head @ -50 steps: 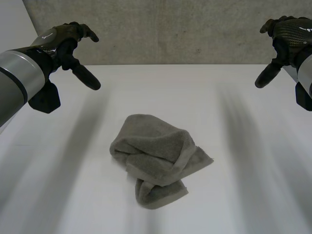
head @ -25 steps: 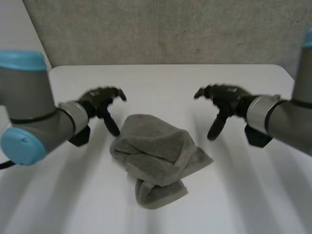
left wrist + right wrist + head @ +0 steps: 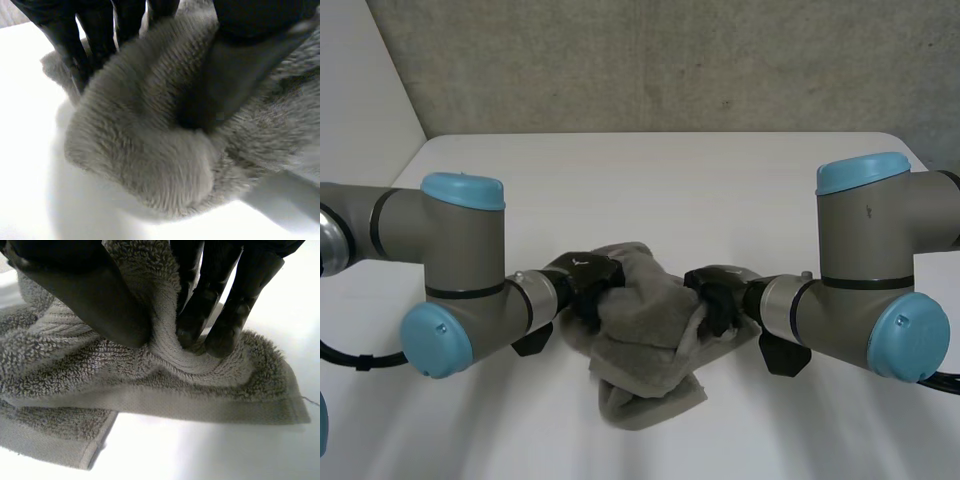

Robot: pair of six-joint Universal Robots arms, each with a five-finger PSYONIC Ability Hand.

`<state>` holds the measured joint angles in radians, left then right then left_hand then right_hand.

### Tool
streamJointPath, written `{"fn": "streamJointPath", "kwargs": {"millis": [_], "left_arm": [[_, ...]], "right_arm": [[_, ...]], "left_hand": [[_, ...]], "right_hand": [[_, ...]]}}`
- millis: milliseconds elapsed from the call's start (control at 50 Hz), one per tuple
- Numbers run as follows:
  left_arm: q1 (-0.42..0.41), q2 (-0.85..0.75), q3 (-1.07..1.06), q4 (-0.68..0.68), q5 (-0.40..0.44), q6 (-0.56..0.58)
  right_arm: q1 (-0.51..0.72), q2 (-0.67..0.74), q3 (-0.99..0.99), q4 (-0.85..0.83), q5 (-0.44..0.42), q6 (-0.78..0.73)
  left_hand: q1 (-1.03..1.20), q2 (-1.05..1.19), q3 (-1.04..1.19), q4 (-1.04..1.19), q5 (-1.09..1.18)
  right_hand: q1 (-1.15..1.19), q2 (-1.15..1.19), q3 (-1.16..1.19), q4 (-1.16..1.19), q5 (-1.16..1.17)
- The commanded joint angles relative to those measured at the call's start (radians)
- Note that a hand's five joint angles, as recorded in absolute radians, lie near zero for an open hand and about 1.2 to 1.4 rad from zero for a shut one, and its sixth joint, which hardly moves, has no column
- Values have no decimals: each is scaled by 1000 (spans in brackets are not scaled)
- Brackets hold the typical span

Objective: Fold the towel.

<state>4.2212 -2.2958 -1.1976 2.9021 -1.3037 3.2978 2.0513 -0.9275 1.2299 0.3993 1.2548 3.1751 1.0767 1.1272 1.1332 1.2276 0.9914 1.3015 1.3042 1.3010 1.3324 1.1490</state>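
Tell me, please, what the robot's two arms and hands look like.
The left arm and right arm are thick grey cylinders joined by thin black rings, each joint closed by a rounded light-blue cap. Paler silver cuffs lead to the left hand and right hand, both black, with thick rounded fingers.

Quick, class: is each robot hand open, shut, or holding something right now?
Left hand: shut on the towel, pinching a fold.
Right hand: shut on the towel, pinching a ridge near its hem.
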Motion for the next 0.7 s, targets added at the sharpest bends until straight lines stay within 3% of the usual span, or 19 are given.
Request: {"fn": "streamJointPath", "kwargs": {"millis": [20,80,120,140,180,240,320,380,420,460,540,580,600,640,700], "left_arm": [[2,-10,166,-4,-15,63],[3,-14,324,-1,-23,59],[5,-17,414,-3,-31,54],[5,-13,499,-3,-46,49],[5,-1,568,-3,-64,42],[3,54,647,-1,-92,20],[2,133,630,16,-98,13],[-1,199,520,37,-95,16],[-6,254,330,48,-89,22],[-6,277,222,55,-89,25],[-6,303,4,77,-88,26],[-7,306,-191,103,-74,26],[-7,306,-192,103,-74,26],[-13,299,-342,123,-31,26],[-18,296,-398,124,-2,26]], "right_arm": [[-13,16,-183,-62,-6,-111],[-14,33,-287,-85,3,-170],[-17,68,-540,-92,35,-295],[-17,69,-541,-92,35,-296],[-20,82,-776,-92,113,-372],[-17,73,-920,-86,190,-365],[-6,42,-931,-82,213,-342],[4,3,-852,-56,190,-348],[12,-17,-770,-37,169,-357],[18,-54,-570,-30,108,-421],[20,-63,-368,-16,60,-557],[20,-66,-271,-14,51,-644],[20,-66,-180,-20,52,-735],[18,-70,-104,-22,57,-822],[3,-76,-4,-17,61,-948]], "left_hand": [[320,269,263,169,230],[320,269,263,169,230],[320,269,263,169,230],[320,269,263,169,230],[320,269,263,169,230],[320,269,263,169,230],[320,269,263,169,230],[320,269,263,169,230],[320,269,263,169,230],[276,226,220,125,187],[82,32,26,-69,-7],[-137,-187,-193,-288,-226],[-138,-189,-195,-289,-227],[-439,-490,-496,-590,-528],[-502,-553,-559,-653,-591]], "right_hand": [[95,92,95,64,73],[95,92,95,64,73],[95,92,95,64,73],[95,92,95,64,73],[95,92,95,64,73],[95,92,95,64,73],[95,92,95,64,73],[95,92,95,64,73],[95,92,95,64,73],[95,92,95,64,73],[95,92,95,64,73],[95,92,95,64,73],[95,92,95,64,73],[95,92,95,64,73],[-116,-118,-115,-146,-138]]}}
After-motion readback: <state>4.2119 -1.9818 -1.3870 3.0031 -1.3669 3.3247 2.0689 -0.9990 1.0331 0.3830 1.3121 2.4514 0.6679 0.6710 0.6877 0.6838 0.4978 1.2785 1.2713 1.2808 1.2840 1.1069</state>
